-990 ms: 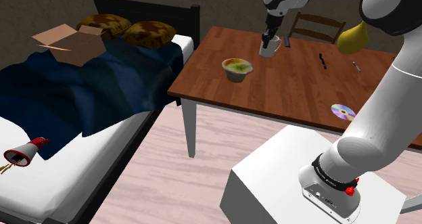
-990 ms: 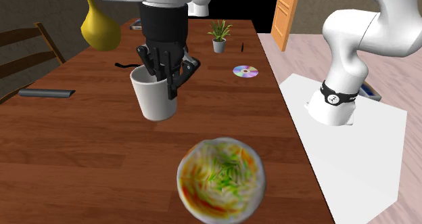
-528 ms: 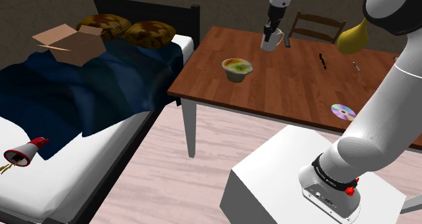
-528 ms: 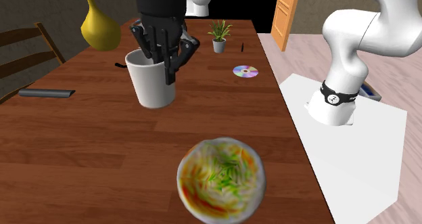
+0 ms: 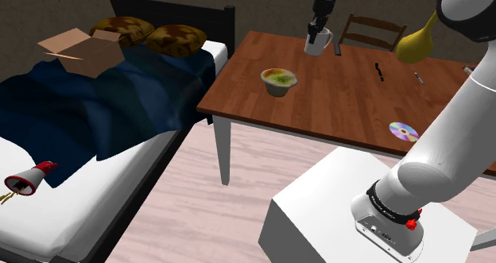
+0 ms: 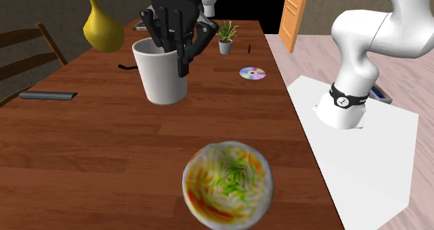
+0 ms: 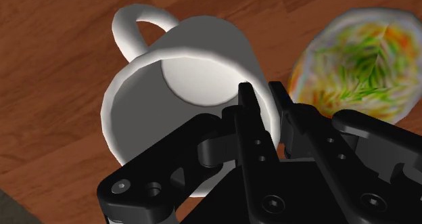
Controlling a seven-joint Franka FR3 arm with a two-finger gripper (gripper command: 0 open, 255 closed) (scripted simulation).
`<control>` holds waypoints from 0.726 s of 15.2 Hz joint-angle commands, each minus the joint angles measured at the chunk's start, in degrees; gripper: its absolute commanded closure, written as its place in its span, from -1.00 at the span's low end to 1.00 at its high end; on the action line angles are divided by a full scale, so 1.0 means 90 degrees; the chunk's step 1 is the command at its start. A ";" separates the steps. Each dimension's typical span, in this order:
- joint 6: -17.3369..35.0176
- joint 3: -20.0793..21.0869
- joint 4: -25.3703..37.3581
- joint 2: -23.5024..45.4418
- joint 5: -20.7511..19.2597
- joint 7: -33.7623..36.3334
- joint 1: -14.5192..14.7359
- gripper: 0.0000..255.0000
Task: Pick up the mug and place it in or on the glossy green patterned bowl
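- One plain white, smooth-walled mug [image 6: 163, 72] hangs nearly upright, mouth up, clear of the reddish-brown wooden desk [image 6: 76, 152].
- Black two-finger claw [image 6: 182, 55] is clamped on the mug's rim wall, one finger inside and one outside.
- Glossy round bowl [image 6: 227, 183], streaked green, orange and white, sits on the desk towards the second exterior view's lower right, apart from the mug. I judge the carry must go that way.

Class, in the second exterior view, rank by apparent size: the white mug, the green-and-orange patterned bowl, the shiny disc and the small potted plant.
1. green-and-orange patterned bowl, though it is nearest the camera.
2. white mug.
3. small potted plant.
4. shiny disc.
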 commanded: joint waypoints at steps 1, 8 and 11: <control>-0.0062 0.0113 -0.0058 -0.0124 -0.0077 0.0298 0.0163 1.00; -0.0208 0.0585 -0.0303 -0.0498 -0.0296 0.1390 0.0738 1.00; -0.0301 0.0799 -0.0292 -0.0562 -0.0349 0.1844 0.0969 1.00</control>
